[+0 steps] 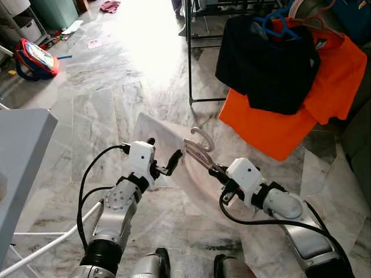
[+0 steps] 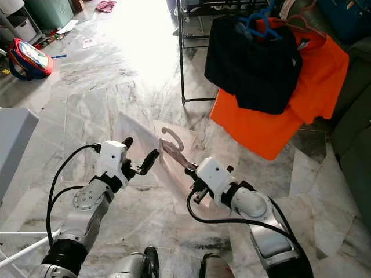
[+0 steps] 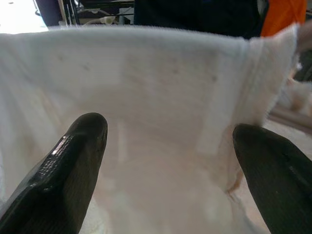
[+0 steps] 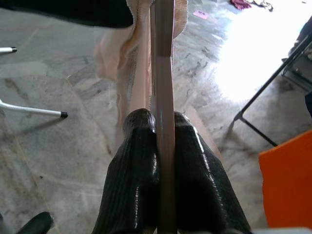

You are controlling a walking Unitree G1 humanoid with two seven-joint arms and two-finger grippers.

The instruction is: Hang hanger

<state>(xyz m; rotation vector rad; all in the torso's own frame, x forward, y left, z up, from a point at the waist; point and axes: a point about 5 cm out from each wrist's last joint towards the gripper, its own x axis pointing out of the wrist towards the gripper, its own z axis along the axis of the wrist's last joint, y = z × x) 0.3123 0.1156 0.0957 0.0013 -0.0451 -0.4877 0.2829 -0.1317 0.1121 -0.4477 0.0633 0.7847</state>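
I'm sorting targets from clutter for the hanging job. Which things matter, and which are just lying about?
Job:
- hanger, clamped in right hand
- pale garment on it
- left hand, open at the garment
- clothes rack

Lying about:
- orange shirt
- black garment
- red bag

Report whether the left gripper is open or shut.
Open. In the left wrist view the two black fingers stand wide apart with the white garment spread between them, gripping nothing; the left gripper hovers beside the hanger.
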